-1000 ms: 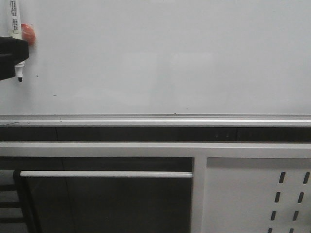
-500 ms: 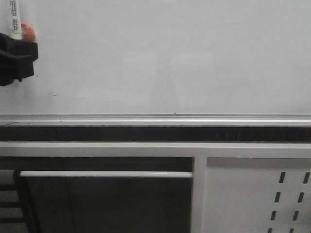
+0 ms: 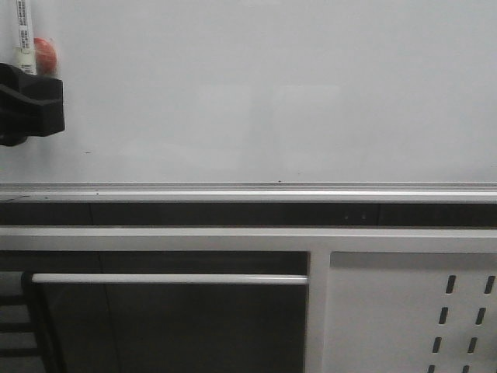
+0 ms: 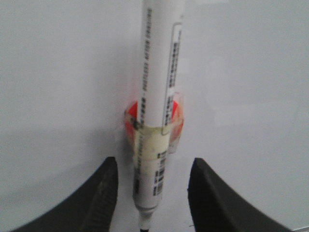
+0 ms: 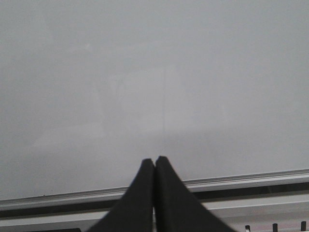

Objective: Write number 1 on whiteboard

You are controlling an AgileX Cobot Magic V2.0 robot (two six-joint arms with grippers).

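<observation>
At the whiteboard's [image 3: 272, 93] left edge, the left fingers [image 4: 152, 193] stood spread on either side of a white marker [image 4: 154, 121], which hung upright on an orange clip [image 4: 176, 118], not gripped. The right fingers [image 5: 154, 166] were pressed together, empty. No stroke marked the board.

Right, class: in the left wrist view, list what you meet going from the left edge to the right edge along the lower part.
Left pincer finger → marker pen → right pincer finger, all in front of the whiteboard.

white board, dark gripper fingers [image 3: 171, 278]
</observation>
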